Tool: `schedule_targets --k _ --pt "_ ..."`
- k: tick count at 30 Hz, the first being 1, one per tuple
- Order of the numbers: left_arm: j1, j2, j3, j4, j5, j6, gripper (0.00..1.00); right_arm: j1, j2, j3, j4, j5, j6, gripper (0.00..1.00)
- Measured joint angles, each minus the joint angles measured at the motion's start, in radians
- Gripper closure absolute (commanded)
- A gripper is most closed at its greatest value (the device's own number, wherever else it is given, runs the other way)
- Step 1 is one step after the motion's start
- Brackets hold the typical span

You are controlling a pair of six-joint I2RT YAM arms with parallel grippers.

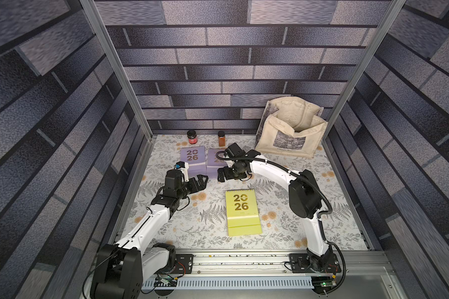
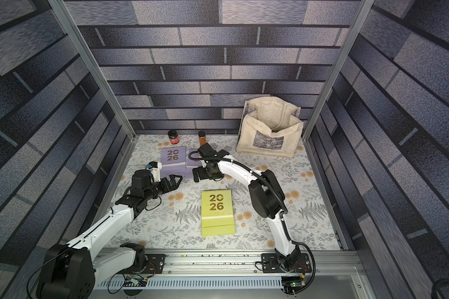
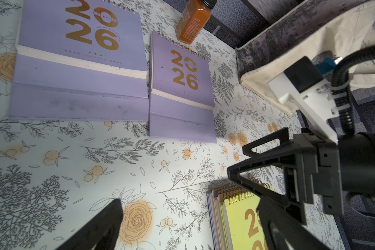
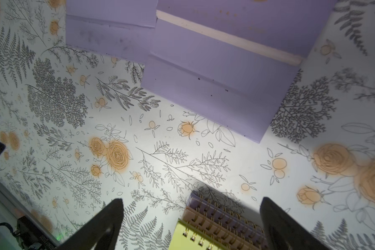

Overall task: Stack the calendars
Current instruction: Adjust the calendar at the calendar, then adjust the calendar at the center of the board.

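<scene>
A pile is being built at mid-worktop (image 1: pixel 283 233): the yellow-green calendar (image 1: pixel 241 211) on top, a peach calendar (image 4: pixel 188 211) and a lavender calendar (image 4: pixel 195 200) beneath it. The left lavender calendar (image 3: pixel 80 54) and right lavender calendar (image 3: pixel 182 93) are lying flat at the far side, edges touching. The left jaws and right jaws are being held wide and empty just beside their near edges. Each calendar is being judged light, stiff-backed and smooth-covered, with loose pages. It is probably best taken by its folded card base, not the spiral.
</scene>
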Motion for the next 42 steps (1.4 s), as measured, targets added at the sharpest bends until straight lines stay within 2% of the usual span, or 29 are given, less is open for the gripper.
schedule_targets --k 5,9,16,20,28,42 --pt "0.059 0.069 0.042 0.046 0.028 -0.043 0.00 -0.046 -0.013 0.024 0.019 -0.006 0.025 0.00" --pt "0.108 0.128 0.090 0.066 0.048 -0.062 0.00 -0.065 -0.011 0.114 0.005 0.021 0.018 0.00" --pt "0.142 0.315 0.312 -0.010 0.067 -0.037 0.04 -0.074 0.038 0.289 -0.002 0.028 -0.014 0.00" --pt "0.142 0.468 0.480 -0.082 0.109 -0.015 0.06 -0.093 0.133 0.372 -0.006 0.000 -0.016 0.01" --pt "0.127 0.650 0.683 -0.252 0.121 0.056 0.09 -0.144 0.356 0.596 -0.025 -0.079 0.003 0.04" --pt "0.023 0.890 0.904 -0.348 0.098 0.114 0.08 -0.175 0.412 0.577 -0.016 -0.087 0.026 0.05"
